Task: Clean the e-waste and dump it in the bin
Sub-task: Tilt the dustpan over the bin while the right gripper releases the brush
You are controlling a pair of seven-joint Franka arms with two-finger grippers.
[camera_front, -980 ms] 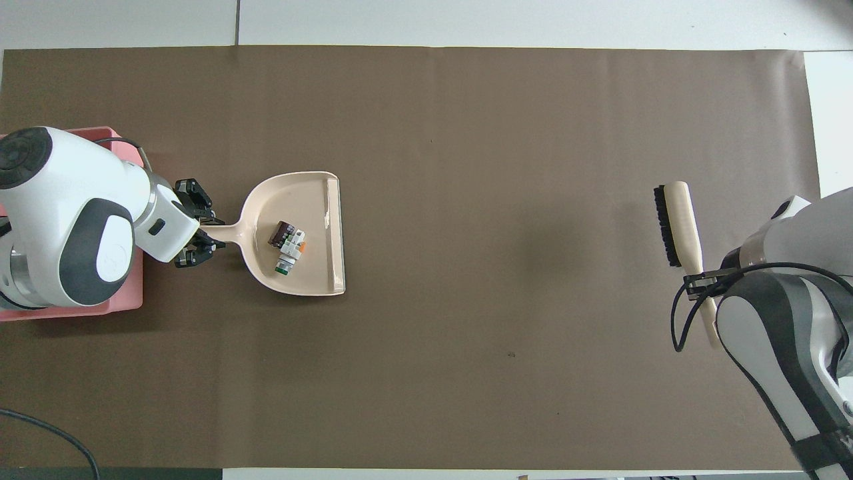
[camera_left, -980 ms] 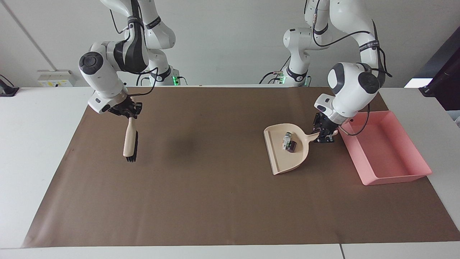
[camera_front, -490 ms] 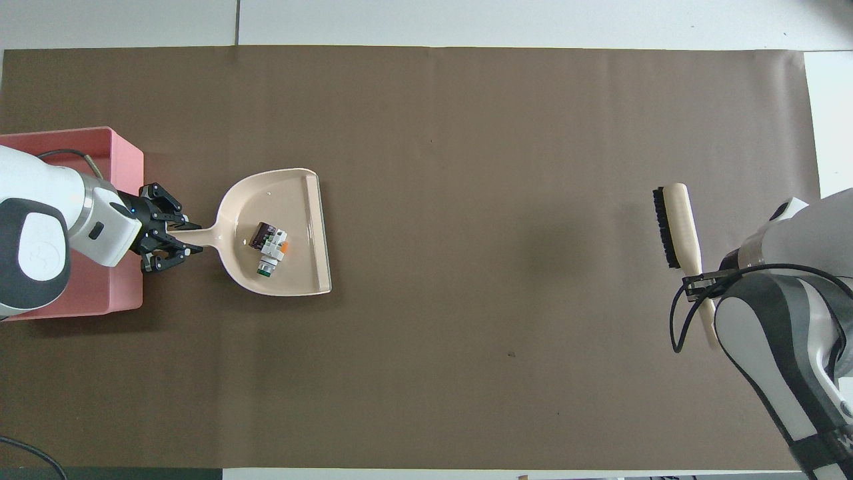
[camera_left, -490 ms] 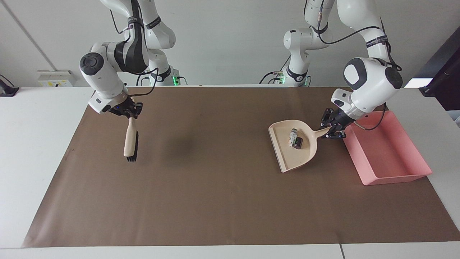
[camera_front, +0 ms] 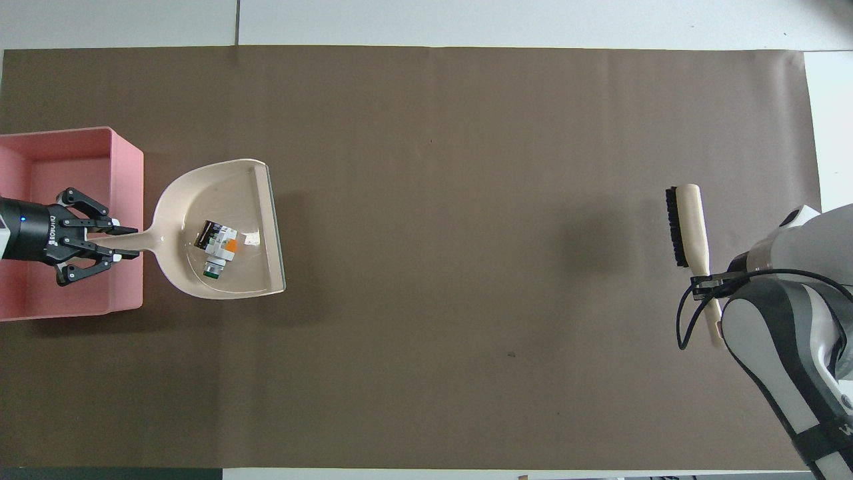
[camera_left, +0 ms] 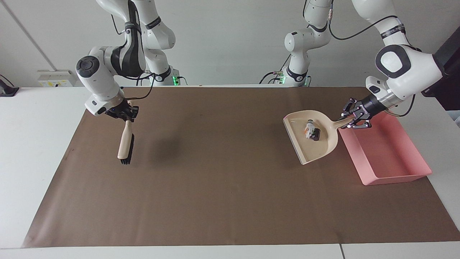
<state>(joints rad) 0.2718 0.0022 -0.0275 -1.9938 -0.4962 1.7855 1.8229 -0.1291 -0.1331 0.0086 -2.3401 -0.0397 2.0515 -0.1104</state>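
My left gripper [camera_left: 354,117] is shut on the handle of the beige dustpan [camera_left: 309,153] and holds it in the air, tilted. The pan is over the mat beside the bin, and the gripper [camera_front: 113,243] is over the bin's edge. The e-waste [camera_left: 312,131], a small whitish, green, orange and black cluster, lies inside the dustpan [camera_front: 226,280] and shows there from overhead [camera_front: 216,243]. The bin [camera_left: 395,178] is a pink tray at the left arm's end of the mat [camera_front: 130,180]. My right gripper [camera_left: 124,114] is shut on a beige brush [camera_left: 125,144] with black bristles, held above the mat.
A brown mat [camera_left: 222,187] covers the white table [camera_left: 32,151]. The brush [camera_front: 690,223] hangs over the right arm's end of the mat. The right arm's body [camera_front: 786,360] fills the overhead view's lower corner.
My left gripper has lifted the dustpan with the e-waste and carried it toward the bin. My right gripper has drawn the brush slightly toward its own end of the table.
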